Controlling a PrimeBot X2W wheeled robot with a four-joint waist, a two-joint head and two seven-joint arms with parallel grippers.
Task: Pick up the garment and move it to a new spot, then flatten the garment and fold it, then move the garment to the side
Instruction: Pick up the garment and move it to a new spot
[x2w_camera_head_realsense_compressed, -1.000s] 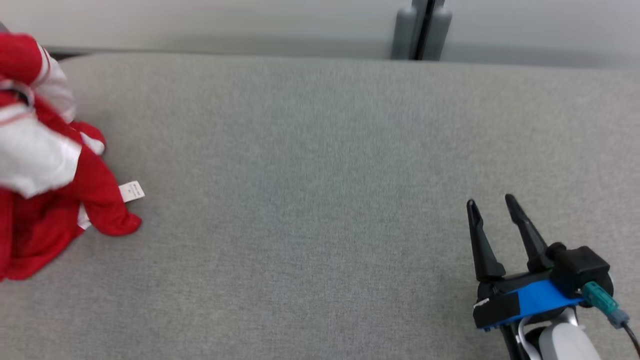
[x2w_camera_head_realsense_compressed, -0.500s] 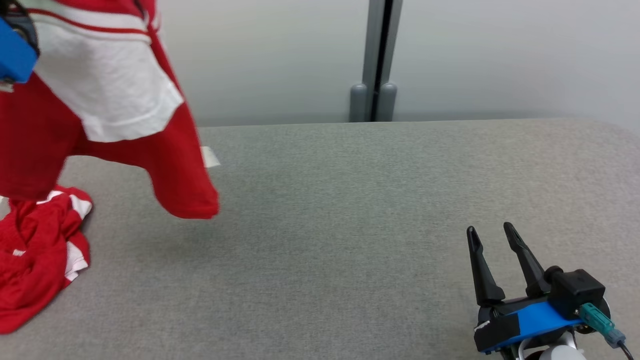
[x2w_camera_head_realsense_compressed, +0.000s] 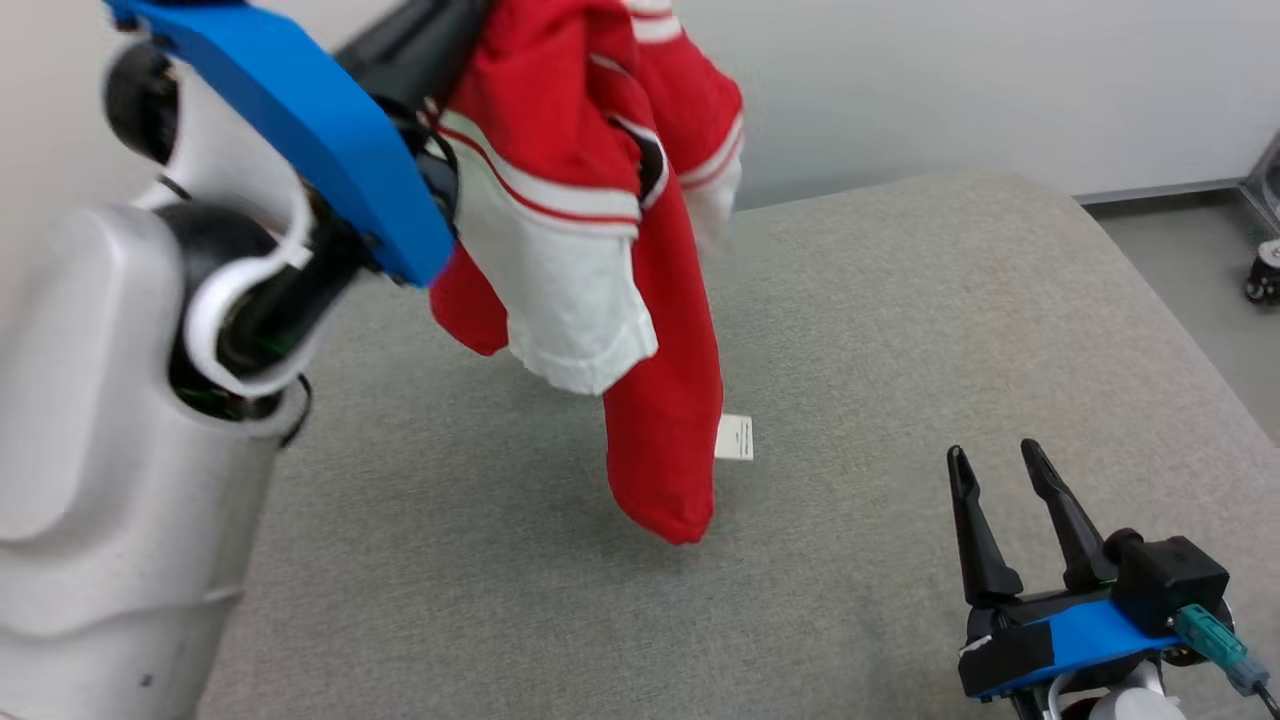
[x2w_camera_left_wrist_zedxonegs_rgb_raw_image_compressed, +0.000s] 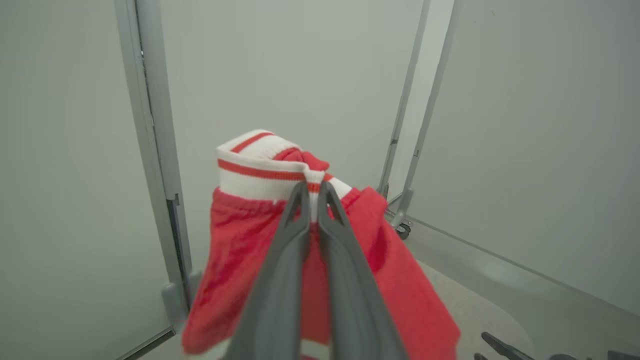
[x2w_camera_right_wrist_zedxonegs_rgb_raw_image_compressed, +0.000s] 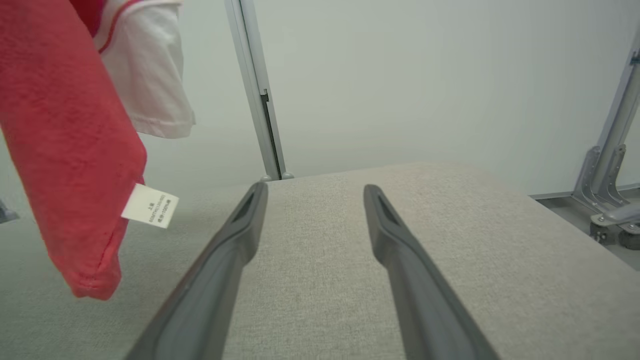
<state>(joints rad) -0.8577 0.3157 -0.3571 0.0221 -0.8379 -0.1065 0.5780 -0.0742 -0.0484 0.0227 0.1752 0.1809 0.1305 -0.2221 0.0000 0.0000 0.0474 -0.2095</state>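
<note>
The garment (x2w_camera_head_realsense_compressed: 650, 300), red with white panels and red-striped white cuffs, hangs bunched from my left gripper (x2w_camera_left_wrist_zedxonegs_rgb_raw_image_compressed: 312, 194), which is shut on its striped band high above the grey table (x2w_camera_head_realsense_compressed: 900, 330). My pale left arm with its blue bracket (x2w_camera_head_realsense_compressed: 300, 130) takes up the left of the head view. The garment's (x2w_camera_right_wrist_zedxonegs_rgb_raw_image_compressed: 65, 140) lowest red tip dangles just over the table, and a white label (x2w_camera_right_wrist_zedxonegs_rgb_raw_image_compressed: 150, 206) sticks out near it. My right gripper (x2w_camera_head_realsense_compressed: 993, 460) rests low at the table's front right, open with nothing between its fingers (x2w_camera_right_wrist_zedxonegs_rgb_raw_image_compressed: 250, 210), to the right of the hanging cloth.
The table's right end is rounded, with grey floor and a caster wheel (x2w_camera_head_realsense_compressed: 1262, 275) beyond it. A pale wall with a grey upright post (x2w_camera_right_wrist_zedxonegs_rgb_raw_image_compressed: 255, 90) stands behind the table. Metal frame legs on casters (x2w_camera_left_wrist_zedxonegs_rgb_raw_image_compressed: 402, 227) stand off to one side.
The head view has swung and tilted. My left gripper has raised the garment off the table's left end and carried it up over the middle. The right gripper has moved too, still open.
</note>
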